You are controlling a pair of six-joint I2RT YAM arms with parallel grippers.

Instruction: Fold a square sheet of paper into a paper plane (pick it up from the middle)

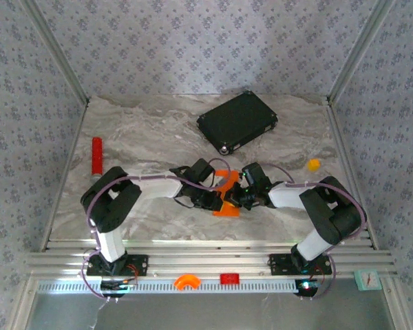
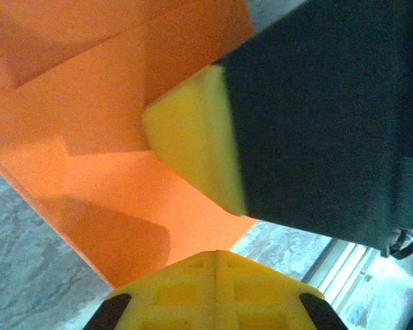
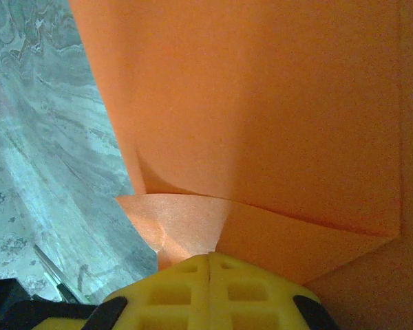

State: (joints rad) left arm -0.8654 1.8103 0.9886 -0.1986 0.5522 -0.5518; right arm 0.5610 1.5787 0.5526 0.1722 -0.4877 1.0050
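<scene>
The square sheet of paper [image 1: 227, 208] is bright orange and partly folded, lying at the table's middle between both arms. My left gripper [image 1: 215, 198] and right gripper [image 1: 238, 198] meet over it, tips nearly touching. In the left wrist view my left gripper [image 2: 217, 256] is shut, its tips over the sheet [image 2: 124, 137] near one edge, and the right gripper's yellow fingertip [image 2: 193, 137] rests on the paper. In the right wrist view my right gripper [image 3: 210, 258] is shut at a crease of the sheet [image 3: 261, 103], where a paler flap [image 3: 175, 220] curls up.
A black flat case [image 1: 237, 122] lies at the back of the marbled table [image 1: 144, 130]. A red cylinder [image 1: 96, 155] lies at the left and a small orange-yellow lump [image 1: 314, 164] at the right. Walls close in three sides.
</scene>
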